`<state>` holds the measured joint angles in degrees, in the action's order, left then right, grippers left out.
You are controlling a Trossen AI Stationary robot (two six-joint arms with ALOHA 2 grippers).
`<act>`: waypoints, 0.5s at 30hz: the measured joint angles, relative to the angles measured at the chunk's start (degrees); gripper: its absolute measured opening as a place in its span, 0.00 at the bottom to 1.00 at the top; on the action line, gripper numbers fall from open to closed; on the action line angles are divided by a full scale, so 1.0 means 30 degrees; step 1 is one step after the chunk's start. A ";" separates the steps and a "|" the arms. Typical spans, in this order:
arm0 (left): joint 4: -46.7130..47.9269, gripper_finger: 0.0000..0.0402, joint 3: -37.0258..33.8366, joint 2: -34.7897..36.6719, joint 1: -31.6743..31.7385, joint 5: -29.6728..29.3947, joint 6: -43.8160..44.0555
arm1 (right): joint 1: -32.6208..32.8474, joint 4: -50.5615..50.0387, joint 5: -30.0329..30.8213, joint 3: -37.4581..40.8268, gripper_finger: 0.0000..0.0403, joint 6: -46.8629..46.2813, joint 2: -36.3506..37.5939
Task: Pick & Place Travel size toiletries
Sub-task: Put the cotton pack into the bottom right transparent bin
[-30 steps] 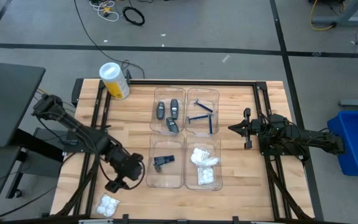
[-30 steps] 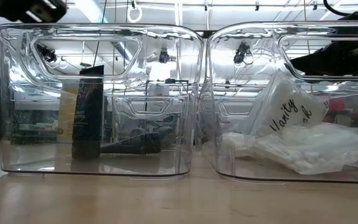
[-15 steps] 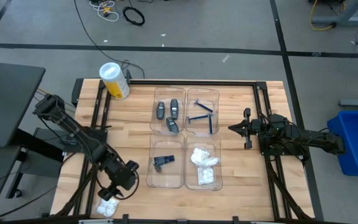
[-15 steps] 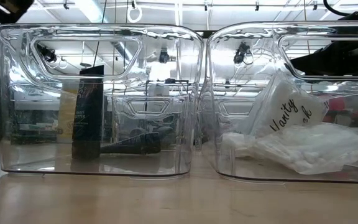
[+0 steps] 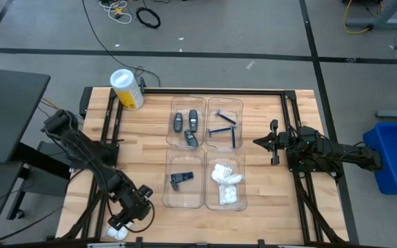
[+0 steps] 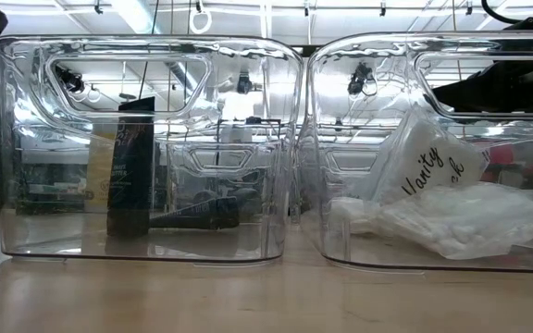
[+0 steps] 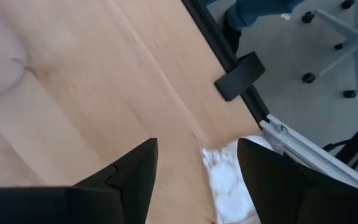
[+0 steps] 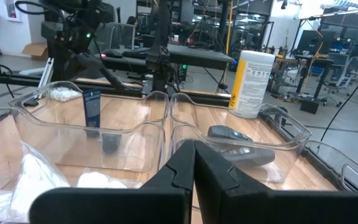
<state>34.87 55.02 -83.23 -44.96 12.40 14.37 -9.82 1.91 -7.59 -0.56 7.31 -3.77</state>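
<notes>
Fingers of the left gripper (image 7: 194, 180) stand apart over a white packet (image 7: 232, 186) at the table's (image 5: 143, 138) front left corner, not closed on it; the gripper hides most of that packet from above. Well right of the clear trays (image 5: 205, 155), which hold razors (image 5: 224, 129), grey tubes (image 5: 188, 126) and more packets (image 5: 226, 180), the right gripper (image 5: 257, 142) waits, fingers pressed together, empty.
</notes>
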 joint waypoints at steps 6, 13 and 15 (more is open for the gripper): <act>-0.3520 0.57 -0.1834 -0.0100 -0.0754 -0.0260 0.1135 | -0.0007 0.0000 -0.0002 0.0007 0.03 0.0000 0.0000; -0.7494 0.57 -0.4504 -0.0100 -0.1288 -0.0358 0.2964 | 0.0000 0.0000 -0.0002 0.0007 0.03 0.0000 -0.0004; -0.8493 0.57 -0.5267 -0.0100 -0.1400 -0.0323 0.3287 | -0.0003 0.0005 0.0006 0.0005 0.03 0.0000 -0.0005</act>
<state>9.40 39.22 -83.53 -49.16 11.44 24.23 -9.83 1.93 -7.57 -0.54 7.31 -3.78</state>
